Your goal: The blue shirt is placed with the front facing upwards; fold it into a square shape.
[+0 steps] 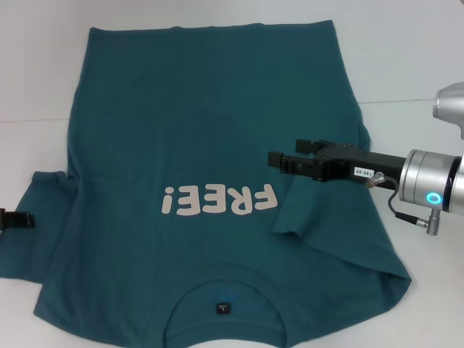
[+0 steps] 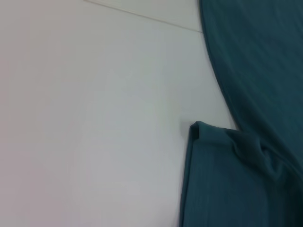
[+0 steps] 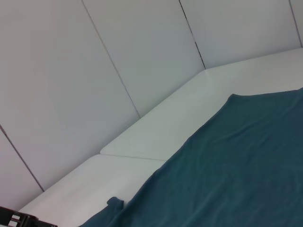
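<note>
Teal cotton blue shirt [image 1: 210, 130] lies spread flat; right gripper [image 1: 279, 161] jaws hover open above its folded-in sleeve.

The blue shirt [image 1: 217, 145] reads "FREE!"; gripper sticker [image 1: 362, 174] perhaps "140-06".

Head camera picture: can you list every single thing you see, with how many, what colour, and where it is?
blue shirt: one, dark teal-blue, spread flat front up across the table, collar nearest the robot; its sleeve on the robot's right is folded in over the body.
FREE! print: one, whitish, on the shirt's chest.
neck label: one, small, black, inside the collar.
table: one, white, under the shirt.
wall: one strip, pale grey-white, behind the table.
right gripper: one, black on a silver arm, over the shirt just above the folded-in sleeve.
left gripper: one, black, at the picture's left edge by the other sleeve.
</note>
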Robot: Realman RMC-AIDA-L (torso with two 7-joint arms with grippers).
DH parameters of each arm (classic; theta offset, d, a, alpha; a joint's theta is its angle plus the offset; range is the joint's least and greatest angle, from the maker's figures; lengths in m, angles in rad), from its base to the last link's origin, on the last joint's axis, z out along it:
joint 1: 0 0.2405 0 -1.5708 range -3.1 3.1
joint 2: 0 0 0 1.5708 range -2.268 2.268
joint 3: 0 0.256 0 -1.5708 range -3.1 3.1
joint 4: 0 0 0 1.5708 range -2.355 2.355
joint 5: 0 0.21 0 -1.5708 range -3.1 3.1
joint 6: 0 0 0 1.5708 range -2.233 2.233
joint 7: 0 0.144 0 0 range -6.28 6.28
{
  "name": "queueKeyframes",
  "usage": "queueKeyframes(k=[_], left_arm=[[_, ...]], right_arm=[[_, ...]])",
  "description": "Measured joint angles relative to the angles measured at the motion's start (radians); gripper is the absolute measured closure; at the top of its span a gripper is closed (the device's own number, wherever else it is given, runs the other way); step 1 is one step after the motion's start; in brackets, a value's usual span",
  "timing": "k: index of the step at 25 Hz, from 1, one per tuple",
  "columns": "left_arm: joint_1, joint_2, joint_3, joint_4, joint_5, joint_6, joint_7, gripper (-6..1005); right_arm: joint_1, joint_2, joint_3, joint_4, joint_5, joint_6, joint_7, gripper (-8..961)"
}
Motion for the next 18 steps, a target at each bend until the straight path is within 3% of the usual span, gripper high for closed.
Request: queueKeyframes(k=[18], left_arm=[[-0.005, -0.006, 0.001, 0.002, 0.001, 0.014, -0.001, 157]], right_arm=[[0.002, 0.000, 0.000, 0.003, 0.000, 0.001, 0.000, 12]])
